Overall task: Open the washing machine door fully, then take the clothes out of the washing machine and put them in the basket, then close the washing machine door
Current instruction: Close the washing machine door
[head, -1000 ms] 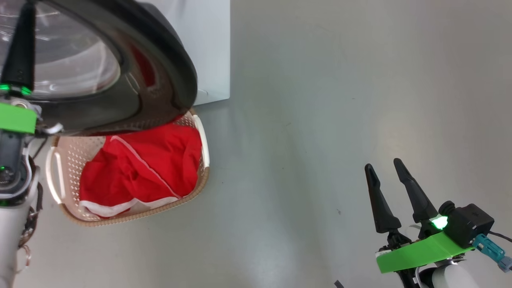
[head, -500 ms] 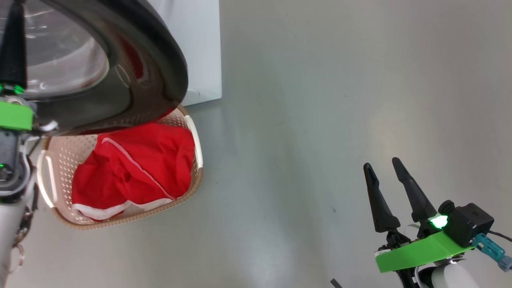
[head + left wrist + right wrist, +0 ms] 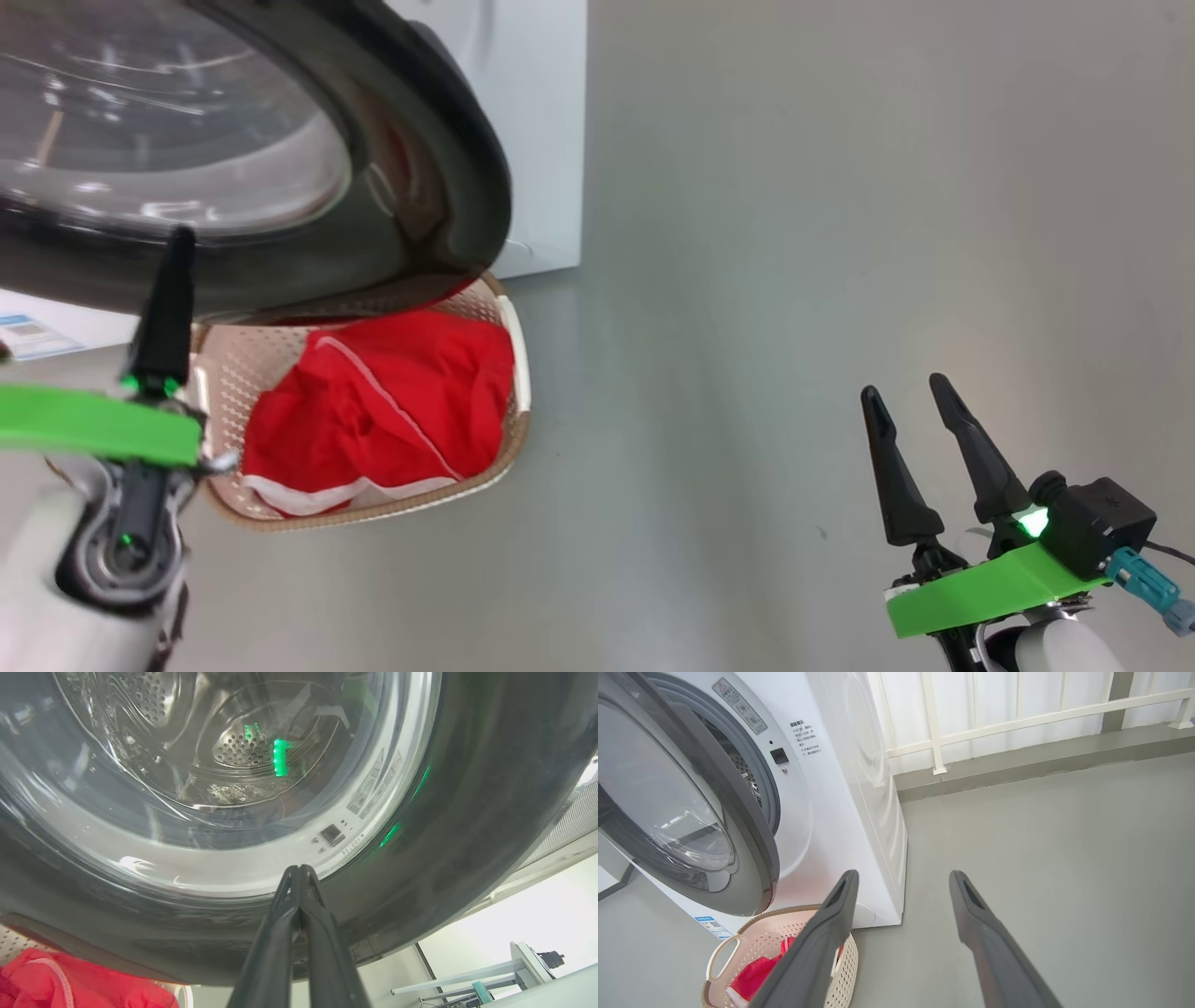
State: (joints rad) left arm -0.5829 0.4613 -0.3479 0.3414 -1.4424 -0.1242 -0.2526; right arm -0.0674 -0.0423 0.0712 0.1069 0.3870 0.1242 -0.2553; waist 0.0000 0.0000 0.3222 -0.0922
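The washing machine door (image 3: 439, 177) stands partly open at the upper left, black rim around bulging glass, in front of the white washing machine (image 3: 546, 131). Below it sits the basket (image 3: 373, 513) holding the red clothes (image 3: 392, 411). My left gripper (image 3: 182, 238) is shut and empty, its tip at the door's lower rim. In the left wrist view that gripper (image 3: 299, 868) points at the door (image 3: 467, 835) where glass meets rim; I cannot tell whether it touches. My right gripper (image 3: 903, 385) hangs open and empty over bare floor, far right of the basket. The right wrist view shows this gripper (image 3: 903, 877), the door (image 3: 747, 826) and the basket (image 3: 752, 933).
Grey floor spreads right of the machine. A white railing (image 3: 934, 728) and a low kerb run behind it. A blue label (image 3: 28, 336) is on the machine's lower front. A white table frame (image 3: 514, 966) stands beyond the door in the left wrist view.
The head camera has swung, shifting the whole picture to the right. My left gripper has dropped from beside the glass to the door's lower rim. The right gripper has kept its place.
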